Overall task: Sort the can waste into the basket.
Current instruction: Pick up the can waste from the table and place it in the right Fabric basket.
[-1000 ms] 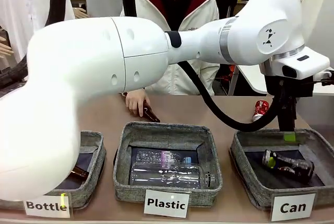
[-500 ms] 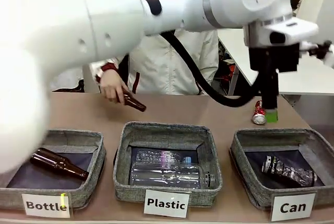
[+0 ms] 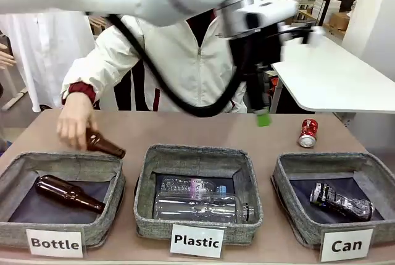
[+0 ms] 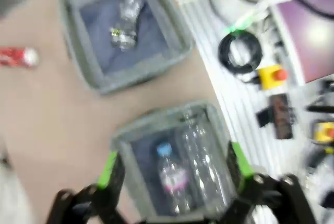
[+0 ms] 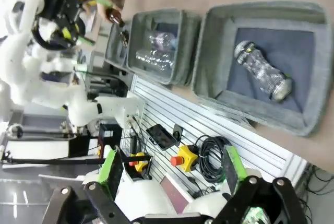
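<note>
Left gripper [image 4: 173, 164] hangs with fingers spread wide, empty, above the Plastic basket [image 4: 156, 114]. Beyond it the red can [image 3: 307, 133] lies on bare table [image 3: 203, 130] just outside the Can basket [image 3: 321, 157], with the dark can [image 3: 340, 201] inside. Right gripper [image 5: 171, 164] is likewise spread, empty.

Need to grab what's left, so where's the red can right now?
In the front view the red can sits on the table at the robot's right, just beyond the far rim of the Can basket.

one can [image 3: 341, 202] in basket [image 3: 284, 189] | other can [image 3: 307, 133] on table [image 3: 197, 130] behind basket
</note>
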